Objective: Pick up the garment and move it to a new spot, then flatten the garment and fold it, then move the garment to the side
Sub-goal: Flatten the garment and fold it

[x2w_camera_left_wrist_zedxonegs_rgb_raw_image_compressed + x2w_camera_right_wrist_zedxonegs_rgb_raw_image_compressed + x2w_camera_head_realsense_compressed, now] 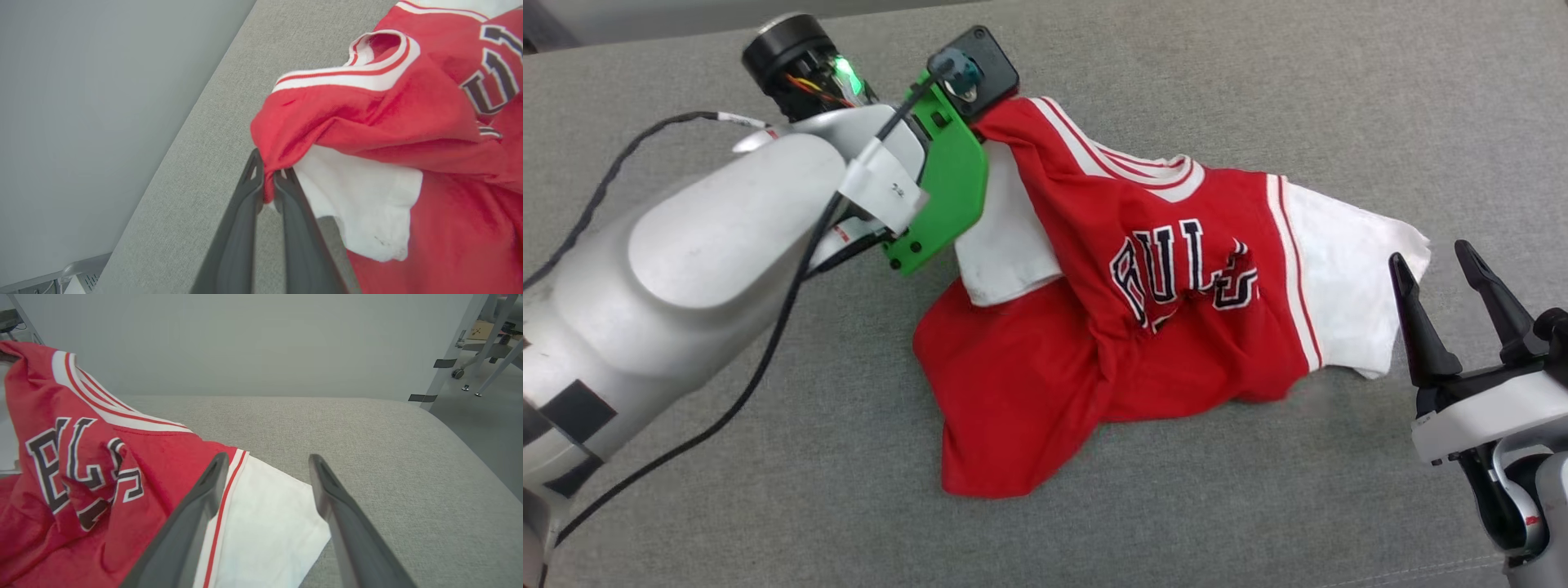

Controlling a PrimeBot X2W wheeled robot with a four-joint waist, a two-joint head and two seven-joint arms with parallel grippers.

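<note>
left claw (269,173) pinches the shirt's (1045,384) red shoulder fold, right claw (1429,249) stands open just beside the white sleeve (1347,278); only the grab looks done, moving, flattening, folding remain.

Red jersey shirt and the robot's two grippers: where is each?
Red jersey shirt with white sleeves (1176,278), head view, chest lettering.
Left gripper (269,167), left wrist view, between fingertips shut on red cloth.
Right gripper (1429,251), head view, between its open fingertips.
</note>
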